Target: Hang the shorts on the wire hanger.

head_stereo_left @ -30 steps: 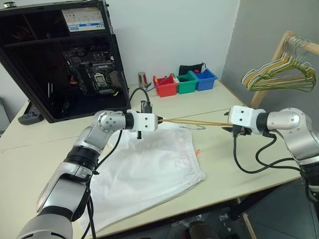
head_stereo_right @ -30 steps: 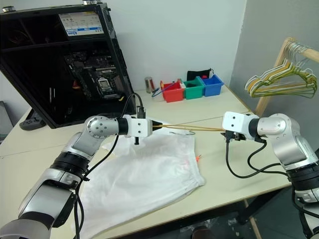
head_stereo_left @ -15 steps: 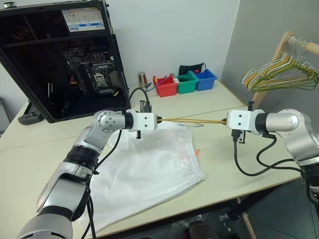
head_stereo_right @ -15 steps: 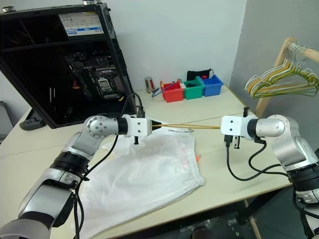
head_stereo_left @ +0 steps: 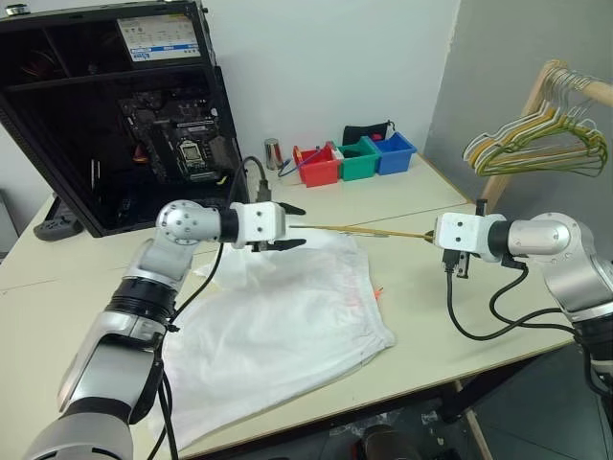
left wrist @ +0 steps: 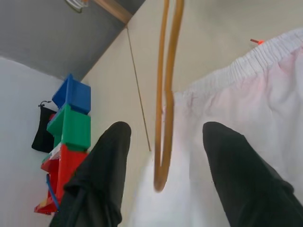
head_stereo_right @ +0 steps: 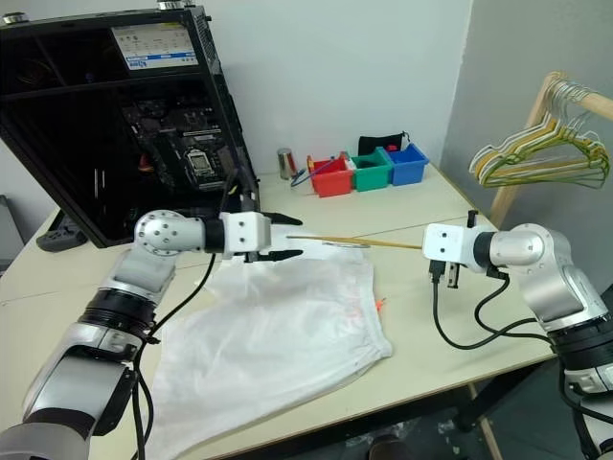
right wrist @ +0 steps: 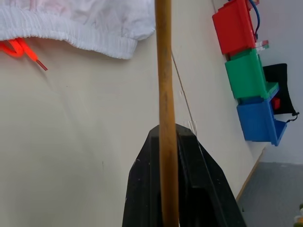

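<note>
The left tool (head_stereo_left: 290,226) stands wide open, its fingers (left wrist: 102,175) apart on either side of the wire hanger (head_stereo_left: 364,231) end without touching it. The shorts (head_stereo_left: 278,331) lie spread flat across the middle of the table (head_stereo_left: 421,287), reaching its near edge. The right tool (head_stereo_left: 438,236) is clamped on the hanger's other end, holding it level above the waistband.

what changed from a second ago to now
The left gripper opened its jaws and let go of the wire hanger, drawing back toward the robot's left. The right gripper closed on the hanger's other end and now holds it alone above the table. The shorts stayed flat on the table, and the red, green and blue bins did not move.
</note>
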### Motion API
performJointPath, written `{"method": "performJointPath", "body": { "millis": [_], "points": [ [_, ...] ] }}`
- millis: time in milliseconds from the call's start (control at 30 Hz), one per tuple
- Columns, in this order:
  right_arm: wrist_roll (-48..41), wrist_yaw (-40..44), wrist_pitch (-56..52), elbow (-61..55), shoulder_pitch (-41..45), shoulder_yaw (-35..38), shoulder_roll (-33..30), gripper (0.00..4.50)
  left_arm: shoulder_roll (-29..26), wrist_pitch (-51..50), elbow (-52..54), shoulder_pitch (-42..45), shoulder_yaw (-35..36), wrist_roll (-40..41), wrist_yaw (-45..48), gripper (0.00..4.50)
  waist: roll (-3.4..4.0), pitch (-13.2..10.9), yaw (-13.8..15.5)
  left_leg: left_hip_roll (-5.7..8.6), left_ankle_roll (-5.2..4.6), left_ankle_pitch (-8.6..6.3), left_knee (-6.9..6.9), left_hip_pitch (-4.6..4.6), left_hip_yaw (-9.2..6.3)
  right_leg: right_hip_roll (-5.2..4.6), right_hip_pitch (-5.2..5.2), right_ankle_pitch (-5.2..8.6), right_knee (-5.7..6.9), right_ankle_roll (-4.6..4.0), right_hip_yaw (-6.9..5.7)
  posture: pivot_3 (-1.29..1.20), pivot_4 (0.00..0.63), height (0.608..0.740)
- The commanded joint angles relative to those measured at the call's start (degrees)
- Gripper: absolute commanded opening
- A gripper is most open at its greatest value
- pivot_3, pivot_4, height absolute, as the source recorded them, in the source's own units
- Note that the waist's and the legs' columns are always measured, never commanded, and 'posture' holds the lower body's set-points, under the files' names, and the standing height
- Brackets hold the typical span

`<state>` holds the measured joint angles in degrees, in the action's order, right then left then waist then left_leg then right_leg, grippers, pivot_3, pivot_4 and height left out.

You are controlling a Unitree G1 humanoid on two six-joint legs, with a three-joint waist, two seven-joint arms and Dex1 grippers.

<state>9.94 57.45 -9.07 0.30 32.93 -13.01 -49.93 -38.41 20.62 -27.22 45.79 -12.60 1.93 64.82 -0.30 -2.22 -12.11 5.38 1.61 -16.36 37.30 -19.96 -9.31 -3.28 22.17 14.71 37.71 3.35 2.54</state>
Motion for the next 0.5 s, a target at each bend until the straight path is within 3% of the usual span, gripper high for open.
{"method": "performJointPath", "body": {
  "millis": [33, 167, 367, 433, 500],
  "points": [
    [-3.4, 0.9, -5.7, 0.6, -0.3, 3.5, 0.5, 0.00, -1.9, -5.2, 4.7, -0.1, 3.9, 6.7, 5.0, 3.60, 0.00, 0.0, 0.1, 0.00, 0.00, 0.00, 0.02, -0.01, 0.00, 0.00, 0.00, 0.00, 0.00, 0.00, 0.00, -0.20, 0.000, 0.740],
    [-7.8, 3.7, -13.7, 4.8, -1.5, 5.8, -0.5, 0.00, -3.9, -15.0, 8.6, -0.7, 7.0, 12.0, 7.7, 4.46, 0.00, 0.0, 0.6, 0.01, 0.00, 0.00, 0.20, -0.05, -0.01, 0.01, -0.01, 0.00, 0.06, 0.00, -0.01, -0.18, 0.000, 0.740],
    [-17.7, 14.6, -31.3, 6.6, -4.5, 8.8, -6.3, 0.00, -4.1, -25.8, 15.8, -4.4, 10.8, 16.4, 4.7, 4.49, 0.01, 0.0, 1.2, 0.02, -0.14, -0.09, 0.50, -0.07, -0.03, 0.02, -0.08, 0.01, 0.17, -0.01, -0.01, -0.17, 0.000, 0.740],
    [-22.5, 19.1, -39.0, 5.4, -6.8, 9.7, -9.4, 0.00, -3.4, -27.2, 20.4, -7.8, 11.7, 17.0, 2.6, 4.49, 0.01, 0.0, 1.4, 0.02, -0.15, -0.11, 0.56, -0.08, -0.03, 0.02, -0.11, 0.01, 0.16, 0.00, -0.01, -0.17, 0.000, 0.740],
    [-31.0, 27.8, -50.1, 2.6, -14.2, 11.4, -16.2, 0.00, -2.1, -31.3, 30.4, -17.6, 12.7, 19.5, -1.2, 4.49, 0.10, 0.0, 2.0, 0.01, -0.16, -0.12, 0.56, -0.07, -0.04, 0.01, -0.13, 0.02, 0.15, 0.01, -0.01, -0.16, 0.000, 0.740]
  ]
}}
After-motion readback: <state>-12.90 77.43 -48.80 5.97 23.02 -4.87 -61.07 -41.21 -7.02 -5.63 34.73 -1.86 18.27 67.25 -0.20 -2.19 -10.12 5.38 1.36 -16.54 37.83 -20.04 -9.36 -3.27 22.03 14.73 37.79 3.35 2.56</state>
